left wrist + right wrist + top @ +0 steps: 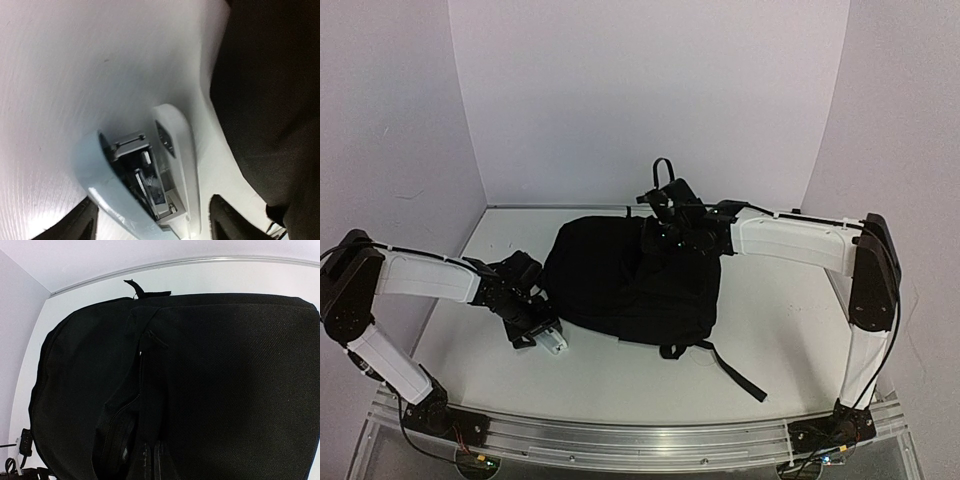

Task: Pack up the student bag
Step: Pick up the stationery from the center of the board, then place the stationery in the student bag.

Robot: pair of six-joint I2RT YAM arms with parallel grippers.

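The student bag (620,280), a large black backpack, lies in the middle of the white table. A pale blue and white stapler (165,170) lies on the table just left of it, and it also shows in the top view as the stapler (552,340). My left gripper (535,325) is low over the stapler and open. In the left wrist view its two dark fingertips (82,222) flank the stapler's rear end. My right gripper (672,225) rests on the bag's far top. In the right wrist view the right gripper (155,460) is shut, pinching a fold of the bag's fabric (150,390) beside a zip.
A black shoulder strap (740,375) trails from the bag toward the near right. A loop of my right gripper's cable sticks up at the back. White walls enclose the table on the left, back and right. A metal rail (640,440) runs along the near edge.
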